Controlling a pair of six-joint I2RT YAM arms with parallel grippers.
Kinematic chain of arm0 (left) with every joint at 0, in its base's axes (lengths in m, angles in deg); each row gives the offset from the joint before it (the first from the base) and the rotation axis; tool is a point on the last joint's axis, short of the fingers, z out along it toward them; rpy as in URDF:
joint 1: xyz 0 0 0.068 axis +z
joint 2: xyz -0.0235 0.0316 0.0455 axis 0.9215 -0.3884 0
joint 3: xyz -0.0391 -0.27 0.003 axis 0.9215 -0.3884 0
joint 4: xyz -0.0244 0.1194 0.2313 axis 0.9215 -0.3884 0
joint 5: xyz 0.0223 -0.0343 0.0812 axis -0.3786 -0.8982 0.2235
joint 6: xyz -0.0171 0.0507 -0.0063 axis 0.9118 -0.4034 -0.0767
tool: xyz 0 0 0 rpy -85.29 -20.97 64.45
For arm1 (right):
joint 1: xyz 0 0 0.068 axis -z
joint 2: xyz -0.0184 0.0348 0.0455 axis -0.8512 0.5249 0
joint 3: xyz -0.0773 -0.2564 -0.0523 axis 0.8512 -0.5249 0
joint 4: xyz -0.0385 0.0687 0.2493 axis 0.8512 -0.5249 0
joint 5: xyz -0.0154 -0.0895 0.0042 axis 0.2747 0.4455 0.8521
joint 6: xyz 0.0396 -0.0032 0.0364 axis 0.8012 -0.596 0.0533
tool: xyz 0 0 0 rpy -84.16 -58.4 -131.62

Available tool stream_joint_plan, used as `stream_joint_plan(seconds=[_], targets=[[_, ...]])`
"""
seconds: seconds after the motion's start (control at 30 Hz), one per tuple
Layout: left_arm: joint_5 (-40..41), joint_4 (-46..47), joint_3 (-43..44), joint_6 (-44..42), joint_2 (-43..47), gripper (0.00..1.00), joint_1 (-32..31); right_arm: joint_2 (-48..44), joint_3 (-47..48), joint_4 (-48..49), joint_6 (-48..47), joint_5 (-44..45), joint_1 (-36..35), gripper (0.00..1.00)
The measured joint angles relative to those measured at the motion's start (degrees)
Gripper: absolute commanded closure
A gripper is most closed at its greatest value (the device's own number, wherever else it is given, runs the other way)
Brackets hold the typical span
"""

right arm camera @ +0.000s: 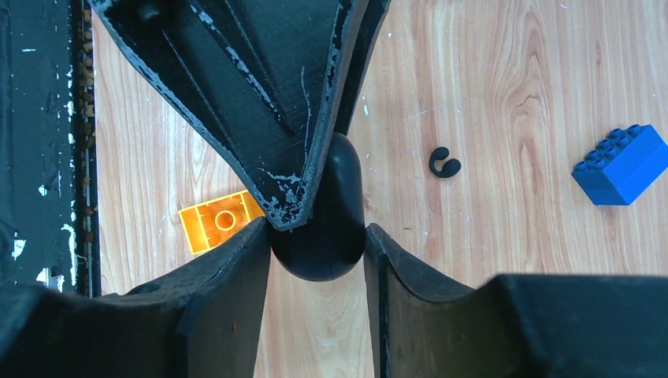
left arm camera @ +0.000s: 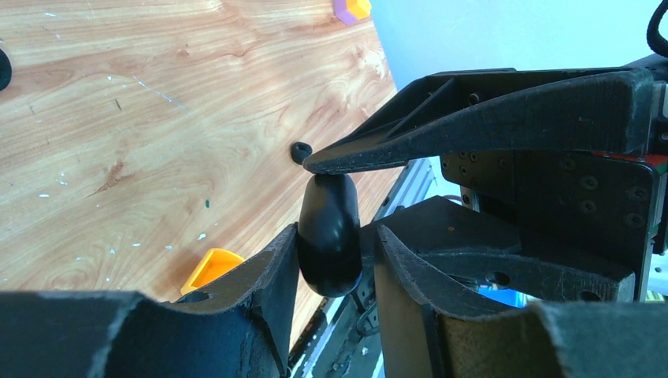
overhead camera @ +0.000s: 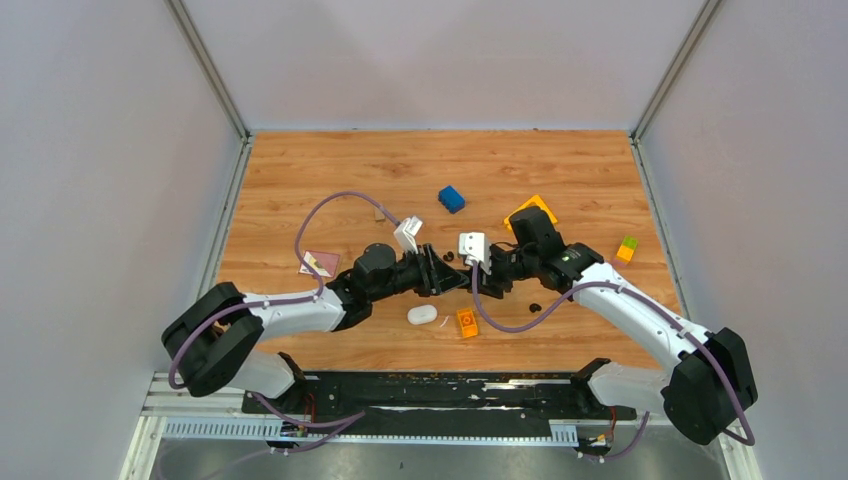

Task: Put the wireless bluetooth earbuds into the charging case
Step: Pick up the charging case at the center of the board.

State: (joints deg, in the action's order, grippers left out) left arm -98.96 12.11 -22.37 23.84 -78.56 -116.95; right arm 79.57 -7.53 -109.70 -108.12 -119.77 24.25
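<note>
Both grippers meet at the table's middle on one glossy black oval case [left arm camera: 329, 228] with a seam, also in the right wrist view [right arm camera: 335, 205]. My left gripper [left arm camera: 329, 253] is shut on one end of it, my right gripper [right arm camera: 317, 246] on the other. In the top view the left gripper [overhead camera: 455, 278] and right gripper [overhead camera: 482, 280] hide the case. One tiny black hook-shaped earbud [overhead camera: 447, 257] lies just beyond the grippers [right arm camera: 445, 162]. Another earbud [overhead camera: 535, 306] lies on the near right [left arm camera: 300, 151]. A white oval pebble-shaped case [overhead camera: 421, 314] lies on the table below the left gripper.
An orange block [overhead camera: 466, 322] lies beside the white oval and shows in both wrist views [right arm camera: 220, 220] [left arm camera: 209, 268]. A blue brick [overhead camera: 451, 198], an orange piece [overhead camera: 532, 207], a green-and-orange block [overhead camera: 627, 248] and a card [overhead camera: 319, 262] lie around. The black rail [overhead camera: 440, 392] runs along the near edge.
</note>
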Motion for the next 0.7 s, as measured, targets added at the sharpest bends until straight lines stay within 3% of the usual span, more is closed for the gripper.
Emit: stream_joint_plan(seconds=[0.23, 0.33, 0.47, 0.57, 0.7], targets=[[-0.72, 0.96, 0.0, 0.61, -1.53, 0.59, 0.07, 0.0, -0.46, 0.09, 0.22, -0.07, -0.02, 0.64], [-0.94, 0.92, 0.0, 0.59, -1.64, 0.66, 0.07, 0.0, -0.68, 0.22, 0.22, -0.04, -0.02, 0.61], [-1.16, 0.66, 0.02, 0.37, -1.64, 0.8, 0.11, 0.0, -0.85, 0.33, 0.22, -0.07, -0.02, 0.48], [-2.19, 0.17, 0.09, -1.73, -1.64, 0.82, 0.13, 0.09, -0.59, -0.9, 0.2, -1.79, -0.02, 0.38], [-5.25, -2.49, 0.63, -8.41, -1.38, 0.81, 0.13, 2.47, 4.26, -8.61, 0.2, -6.6, 0.2, 0.36]])
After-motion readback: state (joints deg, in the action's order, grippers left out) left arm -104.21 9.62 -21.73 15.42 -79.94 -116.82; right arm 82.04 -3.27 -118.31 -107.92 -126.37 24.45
